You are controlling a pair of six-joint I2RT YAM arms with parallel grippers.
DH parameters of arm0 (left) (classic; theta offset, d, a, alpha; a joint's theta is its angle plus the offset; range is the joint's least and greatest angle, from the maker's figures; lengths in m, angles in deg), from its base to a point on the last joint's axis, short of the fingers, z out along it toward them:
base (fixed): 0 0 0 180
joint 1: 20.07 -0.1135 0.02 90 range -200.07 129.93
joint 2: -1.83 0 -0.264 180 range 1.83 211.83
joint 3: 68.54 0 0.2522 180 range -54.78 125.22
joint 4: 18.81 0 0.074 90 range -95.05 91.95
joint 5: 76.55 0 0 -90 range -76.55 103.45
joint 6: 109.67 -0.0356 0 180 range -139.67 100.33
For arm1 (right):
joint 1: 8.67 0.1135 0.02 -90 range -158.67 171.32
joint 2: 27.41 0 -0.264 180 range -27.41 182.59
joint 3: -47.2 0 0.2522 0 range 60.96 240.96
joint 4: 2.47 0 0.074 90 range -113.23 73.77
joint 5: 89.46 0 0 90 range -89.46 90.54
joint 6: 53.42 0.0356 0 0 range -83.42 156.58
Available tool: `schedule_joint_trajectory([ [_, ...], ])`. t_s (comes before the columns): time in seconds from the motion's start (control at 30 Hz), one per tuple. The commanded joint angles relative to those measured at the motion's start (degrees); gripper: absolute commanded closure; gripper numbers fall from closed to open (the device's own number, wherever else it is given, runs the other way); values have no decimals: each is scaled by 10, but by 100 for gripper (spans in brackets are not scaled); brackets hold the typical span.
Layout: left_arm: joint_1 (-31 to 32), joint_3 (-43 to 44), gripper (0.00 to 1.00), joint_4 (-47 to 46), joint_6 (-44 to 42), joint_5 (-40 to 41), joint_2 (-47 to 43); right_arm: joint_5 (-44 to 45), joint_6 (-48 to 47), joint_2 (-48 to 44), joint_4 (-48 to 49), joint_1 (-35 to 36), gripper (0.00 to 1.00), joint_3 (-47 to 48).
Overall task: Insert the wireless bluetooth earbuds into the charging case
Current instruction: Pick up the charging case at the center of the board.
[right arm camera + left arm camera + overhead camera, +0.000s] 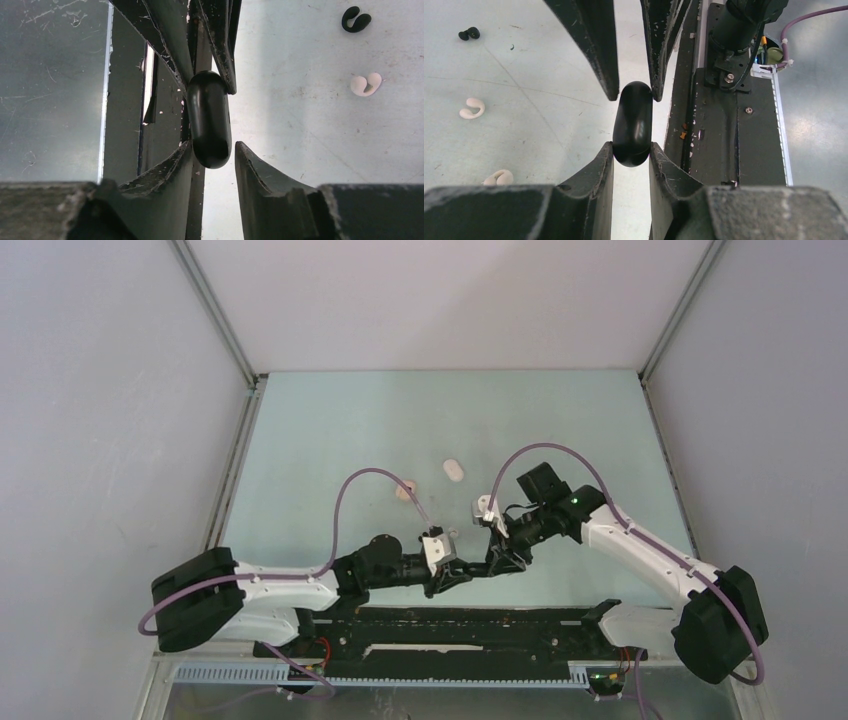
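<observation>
We hold a glossy black pebble-shaped charging case (634,125).
Left gripper (631,150) clamps it; right gripper (214,147) flanks it, jaws slack; black metal base rail (719,130) just beside.

The left arm (290,588) lies low and stretched out to the left of the black case (633,125), with the left gripper (630,148) pointing straight at it. Its two fingers (596,170) press on both sides of one end of the case, clamping it. The right arm (640,540) reaches in from the right of the case, bent at the elbow, forearm angled toward it. The right gripper (213,146) takes the other end of the case, facing the left gripper. One finger (175,165) touches the case and the other stands just clear of it, so the jaws sit slightly parted around it.
</observation>
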Motion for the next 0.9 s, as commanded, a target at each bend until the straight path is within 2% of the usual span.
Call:
schedule_joint_trajectory([
  [0.0, 3, 25, 100, -45, -4, -22, 8, -7, -10, -2, -2, 5, 56, 24],
  [0.13, 3, 26, 100, -49, -7, -30, 10, -11, -12, 3, -5, 11, 56, 24],
  [0.27, 2, 11, 100, -79, -10, -21, 13, -9, -12, 10, -4, 13, 72, 25],
  [0.3, 2, 9, 97, -85, -10, -16, 16, -9, -11, 10, -4, 13, 76, 25],
  [0.37, 2, 1, 81, -104, -1, 4, 23, -11, -7, 9, -1, 12, 84, 25],
  [0.43, 2, -11, 64, -136, 8, 15, 33, -13, -5, 6, 0, 8, 88, 25],
  [0.53, 2, -27, 50, -197, 23, 7, 64, -21, 0, 1, 3, -1, 88, 25],
  [0.67, 3, -32, 47, -293, 44, -31, 112, -30, 2, 1, 1, -8, 88, 25],
  [0.87, 2, -20, 56, -352, 64, -63, 169, -23, 2, 3, 1, -6, 88, 25],
])
